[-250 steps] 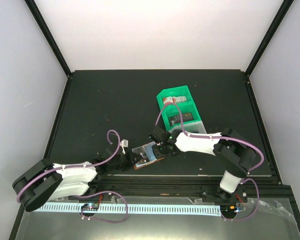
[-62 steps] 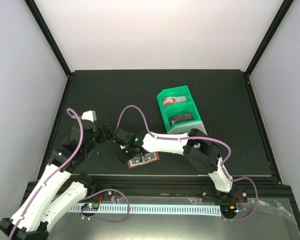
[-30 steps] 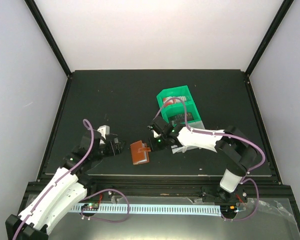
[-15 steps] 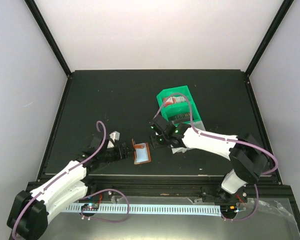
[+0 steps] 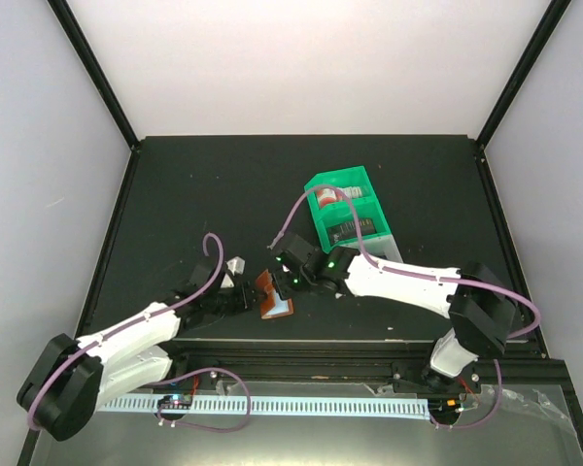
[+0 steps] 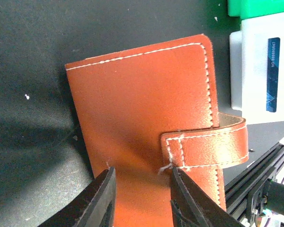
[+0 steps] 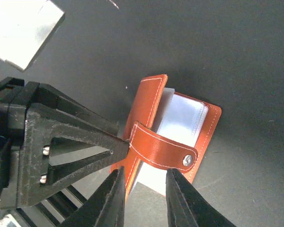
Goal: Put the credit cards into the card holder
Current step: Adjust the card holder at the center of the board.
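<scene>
The card holder point(image 5: 273, 295) is lying low in the middle of the top view, just above the table's front rail point(image 5: 321, 342). Its brown cover is standing raised off the clear sleeves point(image 7: 182, 118), and its snap tab point(image 7: 163, 153) is arching across the open side. The left gripper point(image 6: 139, 201) is reaching in from the lower left, its fingers point(image 6: 102, 203) standing part-way apart with their tips at the cover's outer face beside the tab's stitched root (whether they are actually biting the leather I cannot tell). The right gripper point(image 7: 144, 198) is hanging over the holder's upper right edge, its fingers point(image 7: 180, 198) also standing apart and straddling the holder's end at the bottom of the right wrist view; a grip cannot be told there either. The green tray point(image 5: 348, 206) is sitting up and to the right of the holder, apart from it, with red-and-white credit cards point(image 5: 332, 194) in its upper compartment and dark credit cards point(image 5: 355, 230) in the lower one. Open black tabletop point(image 5: 194, 194) is stretching above and left of the holder toward the back wall, while the rail below is leaving it little margin.
</scene>
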You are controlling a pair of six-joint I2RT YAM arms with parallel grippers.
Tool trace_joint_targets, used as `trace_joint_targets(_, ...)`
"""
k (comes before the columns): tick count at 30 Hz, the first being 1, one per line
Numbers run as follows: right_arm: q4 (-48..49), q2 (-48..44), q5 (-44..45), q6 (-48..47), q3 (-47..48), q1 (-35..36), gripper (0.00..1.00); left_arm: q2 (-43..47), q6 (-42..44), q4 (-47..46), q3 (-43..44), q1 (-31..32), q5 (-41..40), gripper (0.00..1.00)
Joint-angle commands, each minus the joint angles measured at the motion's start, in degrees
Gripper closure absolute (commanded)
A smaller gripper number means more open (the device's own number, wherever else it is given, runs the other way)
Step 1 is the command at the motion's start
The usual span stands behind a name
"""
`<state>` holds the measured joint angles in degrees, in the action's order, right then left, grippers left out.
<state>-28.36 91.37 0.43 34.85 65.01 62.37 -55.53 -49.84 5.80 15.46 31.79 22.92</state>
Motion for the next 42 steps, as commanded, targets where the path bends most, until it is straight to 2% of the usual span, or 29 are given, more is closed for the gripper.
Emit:
trace_joint_targets(1, 1.0, 2.6, -1.3, 0.3, 1.2, 0.0, 0.75, -2.3, -0.9, -4.8, -1.0, 0.8, -1.1, 0.67)
trace_joint_targets(9, 1.7, 7.3, -0.3, -0.4, 2.1, 0.0, 0.76, -7.8, -1.4, -8.1, -1.0, 1.5, -0.7, 0.68)
trace_joint_targets(15, 0.7, 11.8, 4.3, 0.0, 2.7, 0.0, 0.77, -8.1, -1.5, -8.1, -1.0, 1.6, -0.9, 0.68)
trace_joint_targets(23, -0.3, 15.0, 7.6, 0.6, 2.5, 0.0, 0.74, -6.7, -1.9, -5.8, -1.1, 1.6, -3.7, 0.53)
trace_joint_targets(28, -0.5, 16.5, 7.5, 1.3, 2.1, 0.0, 0.74, -8.3, -2.9, -6.7, -1.0, 1.6, -3.6, 0.5)
trace_joint_targets(33, 1.1, 16.5, 5.7, 2.1, 0.3, -0.2, 0.74, -11.3, -4.4, -10.5, -1.0, 1.6, -1.2, 0.5)
trace_joint_targets(42, 9.2, 13.9, -5.6, 0.0, -7.0, -4.6, 0.74, -18.3, -10.8, -21.1, -2.0, 1.6, 4.1, 0.56)
